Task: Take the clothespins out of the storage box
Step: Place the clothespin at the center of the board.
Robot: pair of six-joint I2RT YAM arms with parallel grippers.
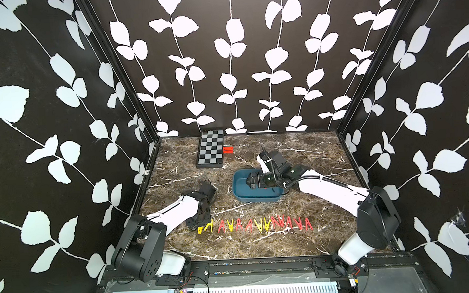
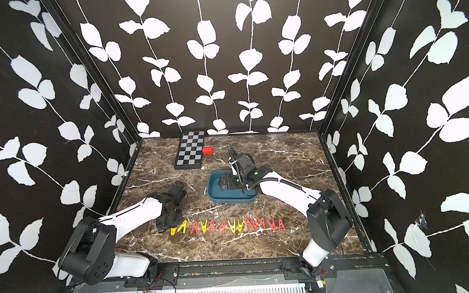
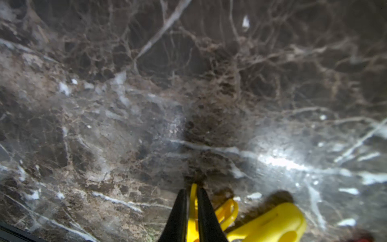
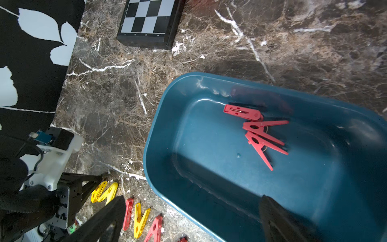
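I count one storage box near the centre of the table, with three red clothespins in it. In the single row at 6 o'clock I count five yellow clothespins: two at its 9 o'clock end, one alone further along, and two side by side near the middle. The red ones in that row number seven or eight; toward its 3 o'clock end they crowd too tightly for a firm count. At 11 o'clock I see one chessboard and one red block.
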